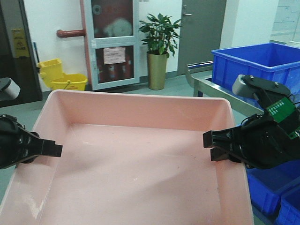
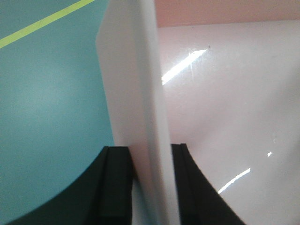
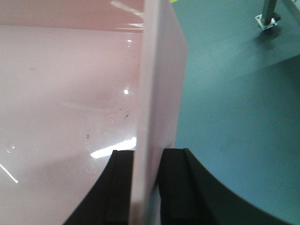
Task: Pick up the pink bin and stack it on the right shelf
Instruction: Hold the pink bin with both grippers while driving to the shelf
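Note:
The pink bin (image 1: 140,164) fills the front view, held level above the green floor. My left gripper (image 1: 55,150) is shut on its left wall, and my right gripper (image 1: 211,146) is shut on its right wall. In the left wrist view the black fingers (image 2: 117,178) straddle the bin's wall (image 2: 140,93), one outside and one inside, with the left gripper (image 2: 149,149) clamped on the rim. In the right wrist view the right gripper (image 3: 147,152) pinches the bin's wall (image 3: 159,70) the same way. The dark-grey right shelf is out of view.
A large blue crate (image 1: 262,61) sits on a metal frame (image 1: 211,86) at the right, with more blue crates (image 1: 272,187) below it. A yellow mop bucket (image 1: 63,77) and a potted plant (image 1: 158,51) stand by the far wall. A metal foot (image 3: 267,18) stands on the floor.

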